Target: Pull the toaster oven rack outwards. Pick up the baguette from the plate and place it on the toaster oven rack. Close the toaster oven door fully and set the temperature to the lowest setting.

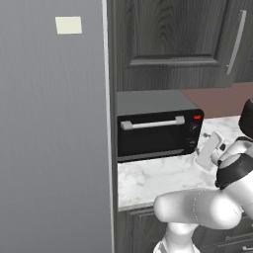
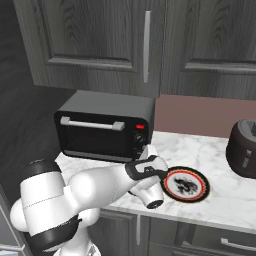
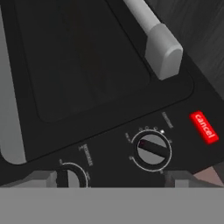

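1. The toaster oven [image 2: 102, 127] stands on the marble tabletop [image 2: 220, 195], with the toaster oven door [image 1: 153, 136] shut.
2. The plate [image 2: 186, 184] lies at 4 o'clock from the oven.
3. The gripper [image 3: 116, 177] faces the knobs [image 3: 152, 148] with its fingers spread apart, holding nothing.

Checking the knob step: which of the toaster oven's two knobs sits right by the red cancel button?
The full knob ringed with white marks, beside the red cancel button. The other knob lies farther along the panel, partly cut off at the hand view's bottom.
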